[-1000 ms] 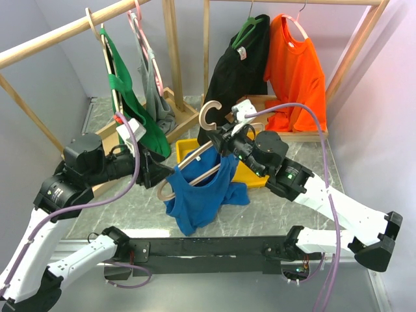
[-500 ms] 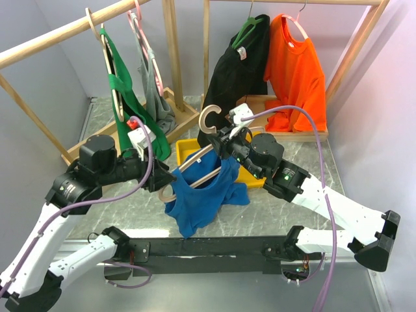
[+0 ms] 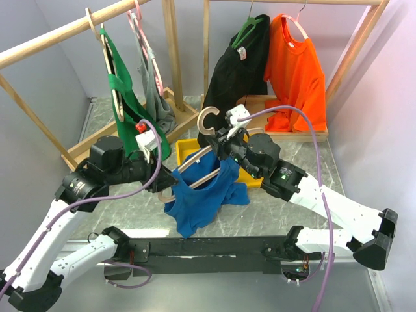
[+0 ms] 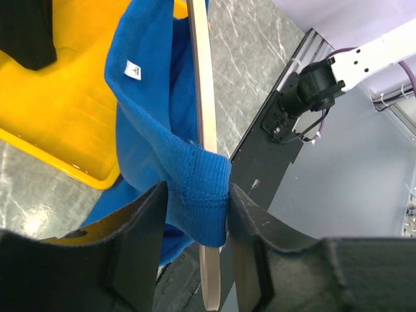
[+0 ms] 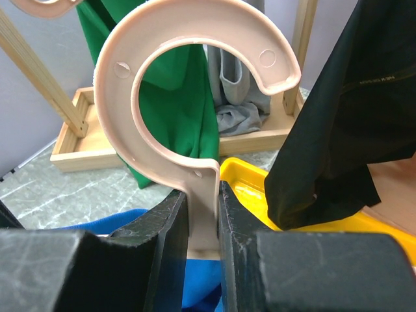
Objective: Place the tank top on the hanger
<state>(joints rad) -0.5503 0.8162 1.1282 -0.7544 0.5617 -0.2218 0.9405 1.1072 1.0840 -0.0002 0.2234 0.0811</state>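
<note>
From above, the left arm's fingers (image 3: 166, 184) are closing on the left end of the royal-blue tank top (image 3: 205, 195), which is hanging in the air just above the grey marbled surface (image 3: 130, 208), draped over the pale wooden hanger (image 3: 194, 159). The right arm's fingers (image 3: 222, 144) are holding that hanger just beneath its curved hook, above a yellow tray (image 3: 185, 147). At the far left a green tank top (image 3: 127, 97) and a grey one (image 3: 153, 84) are hanging on a wooden rack; at the far right a black garment (image 3: 234, 78) and an orange shirt (image 3: 299, 65) are hanging on another. Through the left wrist camera, the fingers (image 4: 140, 240) are closing on a ribbed strap of the tank top (image 4: 156, 117) where it is wrapping over the hanger (image 4: 203, 97), with its white label (image 4: 132, 69) showing above the tray (image 4: 58, 123). Through the right wrist camera, the fingers (image 5: 162, 240) are pressing on both sides of the hanger (image 5: 203, 195) stem, the round hook rising above them, and the tank top (image 5: 123, 220) is peeking out just below.
</note>
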